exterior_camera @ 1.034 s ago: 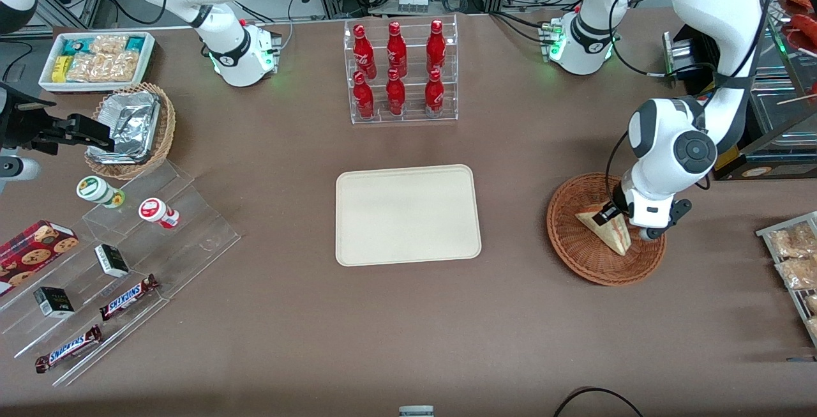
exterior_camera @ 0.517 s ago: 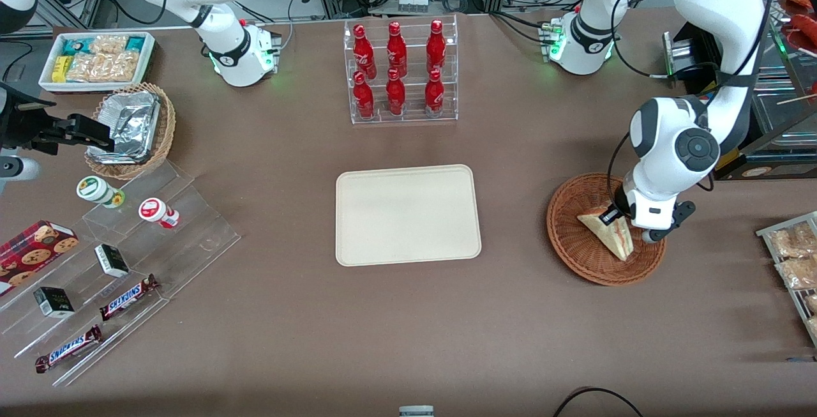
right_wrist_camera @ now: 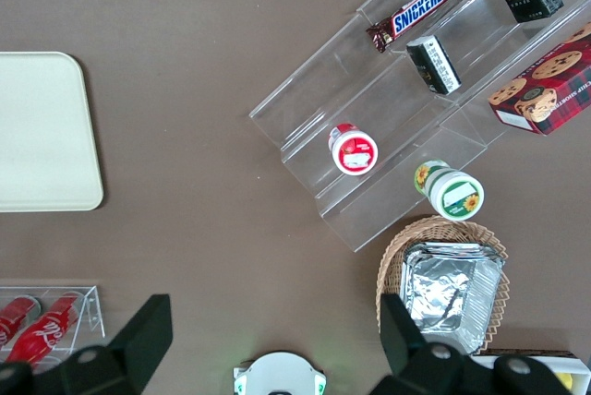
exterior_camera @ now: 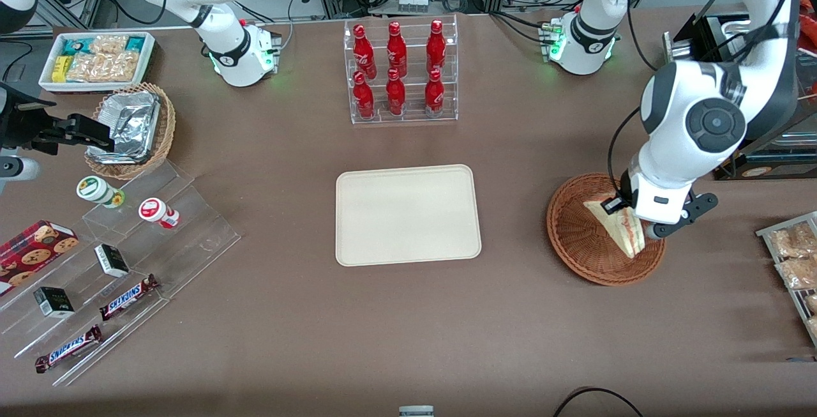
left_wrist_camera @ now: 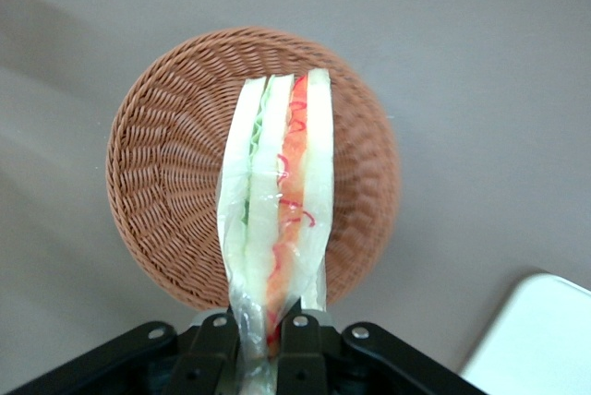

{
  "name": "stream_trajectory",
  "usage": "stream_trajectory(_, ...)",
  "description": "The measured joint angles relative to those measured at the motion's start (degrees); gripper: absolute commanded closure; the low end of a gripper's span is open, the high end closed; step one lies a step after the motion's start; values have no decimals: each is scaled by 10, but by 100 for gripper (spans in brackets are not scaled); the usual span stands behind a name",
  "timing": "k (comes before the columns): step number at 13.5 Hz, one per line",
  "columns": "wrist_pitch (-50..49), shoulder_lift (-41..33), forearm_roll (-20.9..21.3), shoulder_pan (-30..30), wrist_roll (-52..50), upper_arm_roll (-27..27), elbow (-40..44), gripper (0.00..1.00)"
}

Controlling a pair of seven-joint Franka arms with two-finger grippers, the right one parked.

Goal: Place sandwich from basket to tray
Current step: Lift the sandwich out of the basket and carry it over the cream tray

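My left gripper (exterior_camera: 622, 209) is shut on the sandwich (exterior_camera: 619, 225), a pale bread wedge in clear wrap with red-orange and green filling. It holds the wedge lifted above the reddish-brown woven basket (exterior_camera: 577, 238). In the left wrist view the sandwich (left_wrist_camera: 277, 201) hangs from the gripper (left_wrist_camera: 263, 335) with the basket (left_wrist_camera: 157, 173) well below it. The cream tray (exterior_camera: 407, 214) lies flat at the table's middle, toward the parked arm's end from the basket; its corner shows in the left wrist view (left_wrist_camera: 540, 330).
A clear rack of red bottles (exterior_camera: 399, 72) stands farther from the front camera than the tray. A clear stepped shelf with snacks (exterior_camera: 121, 264), a tan basket of foil containers (exterior_camera: 134, 126) and a white snack bin (exterior_camera: 96, 59) sit toward the parked arm's end. Packets (exterior_camera: 794, 257) lie at the working arm's end.
My left gripper has risen with the sandwich, lifting it clear of the basket floor. The arm's wrist has swung up and slightly toward the working arm's end.
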Motion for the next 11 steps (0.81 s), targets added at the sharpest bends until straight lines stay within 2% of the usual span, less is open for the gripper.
stream_trajectory(3,-53,9,-3,-50,-5,-3,78,100)
stream_trajectory(7,-55,32,-28,-119,-8,-7,117,100)
stream_trajectory(11,-55,92,-51,-182,-8,-8,171,100)
